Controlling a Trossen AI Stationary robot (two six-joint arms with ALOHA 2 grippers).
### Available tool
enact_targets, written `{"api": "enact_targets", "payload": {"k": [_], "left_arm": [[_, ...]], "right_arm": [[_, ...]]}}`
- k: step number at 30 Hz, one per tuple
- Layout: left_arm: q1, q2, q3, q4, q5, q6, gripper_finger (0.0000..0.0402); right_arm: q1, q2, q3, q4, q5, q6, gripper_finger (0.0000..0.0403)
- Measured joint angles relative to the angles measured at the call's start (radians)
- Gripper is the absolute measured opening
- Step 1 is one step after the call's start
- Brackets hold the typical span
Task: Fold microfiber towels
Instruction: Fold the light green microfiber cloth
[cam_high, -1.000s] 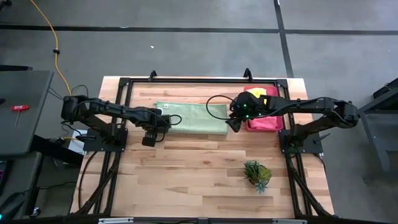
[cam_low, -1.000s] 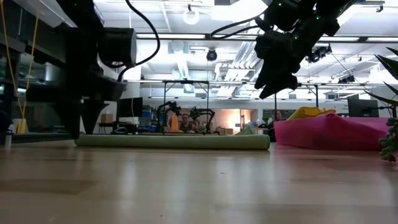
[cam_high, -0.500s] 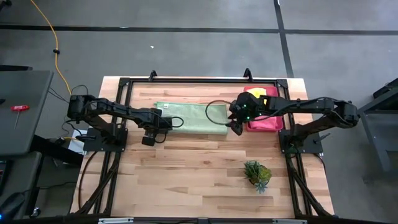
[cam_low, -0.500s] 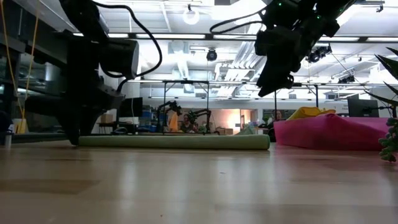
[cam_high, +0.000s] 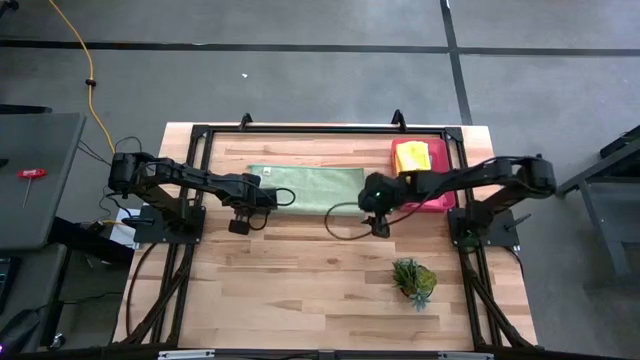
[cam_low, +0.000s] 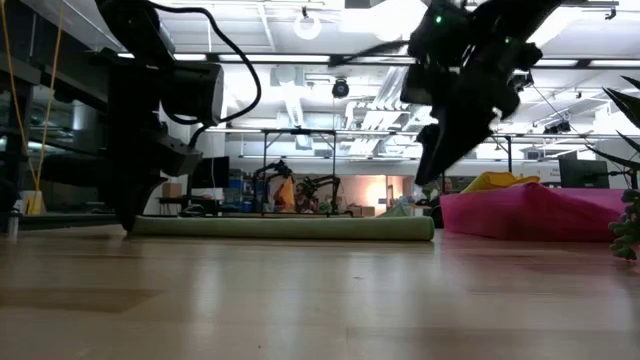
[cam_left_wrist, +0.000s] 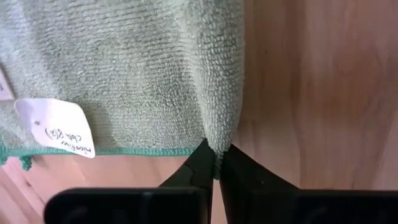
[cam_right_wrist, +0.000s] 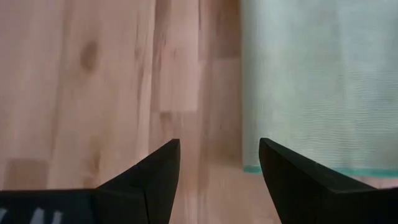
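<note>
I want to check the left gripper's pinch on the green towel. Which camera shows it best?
The left wrist view: the left gripper is shut on the pale green towel at its corner. The high view only shows it at the towel's left end; the low view hides the contact; the right wrist view misses it.

White tag (cam_left_wrist: 55, 126) at your green towel's (cam_left_wrist: 124, 68) ten-o'clock corner, handwriting possibly "microfiber cloth", too blurred to confirm

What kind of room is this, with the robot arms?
Probably a robotics lab or workshop. Two dark robot arms are mounted on a black frame at a pale wooden table standing on a grey concrete floor, and the low view shows more equipment under bright ceiling lights behind.
</note>
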Motion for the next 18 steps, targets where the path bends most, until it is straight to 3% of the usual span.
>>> {"api": "enact_targets", "payload": {"k": [7, 18], "left_arm": [[0.0, 0.0, 0.0, 0.001, -0.013, -0.033, 0.0004], [0.003, -0.001, 0.0, 0.001, -0.012, -0.046, 0.0001]], "right_arm": [[0.035, 0.109, 0.0, 0.03, 0.211, -0.008, 0.0211], [0.043, 0.127, 0.0, 0.037, 0.194, -0.101, 0.0211]]}}
